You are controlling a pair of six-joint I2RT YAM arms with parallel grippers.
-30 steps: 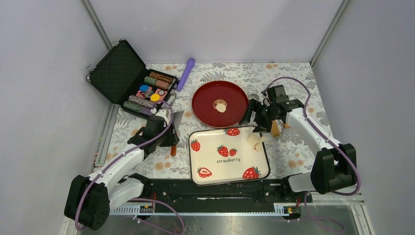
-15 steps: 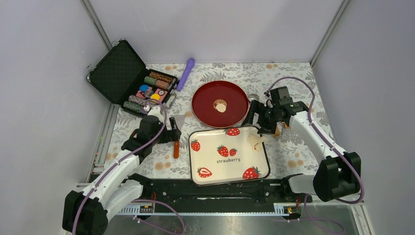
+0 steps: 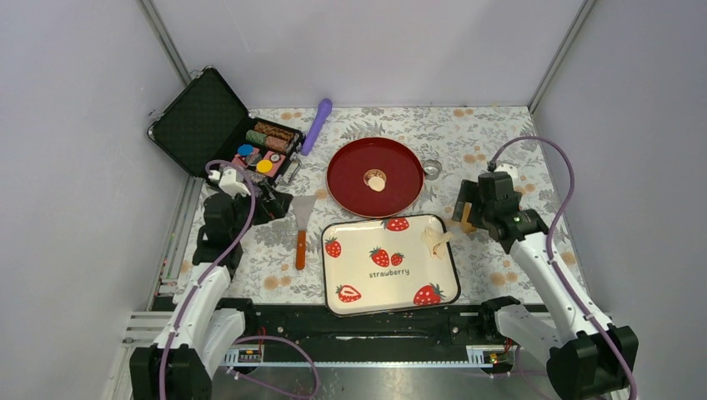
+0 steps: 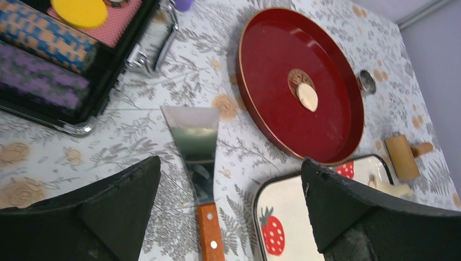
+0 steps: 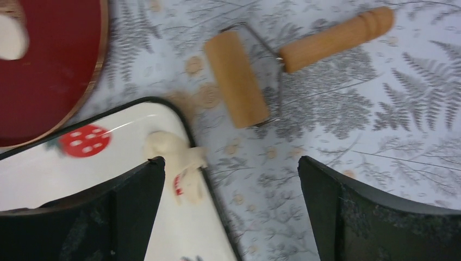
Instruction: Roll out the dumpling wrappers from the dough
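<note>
The dough (image 3: 434, 240) is a pale lump at the right rim of the strawberry tray (image 3: 392, 293); in the right wrist view the dough (image 5: 171, 149) lies partly over the tray's edge. One dumpling wrapper (image 3: 376, 180), a thin pale disc, rests in the red plate (image 3: 350, 179), and the wrapper (image 4: 307, 97) also shows in the left wrist view. My right gripper (image 3: 461, 212) hangs open and empty above the wooden roller (image 5: 236, 79), right of the dough. My left gripper (image 3: 271, 204) stands open over the spatula (image 4: 195, 141), holding nothing.
An open black case of poker chips (image 3: 225, 137) sits at the back left, a purple handle (image 3: 317, 125) beside it. A small metal ring cutter (image 3: 431, 170) lies right of the red plate. Grey walls close in both sides.
The left gripper rose and moved toward the back of the table. The left jaws opened and left the spatula lying on the cloth. The right gripper moved right, to above the roller.
</note>
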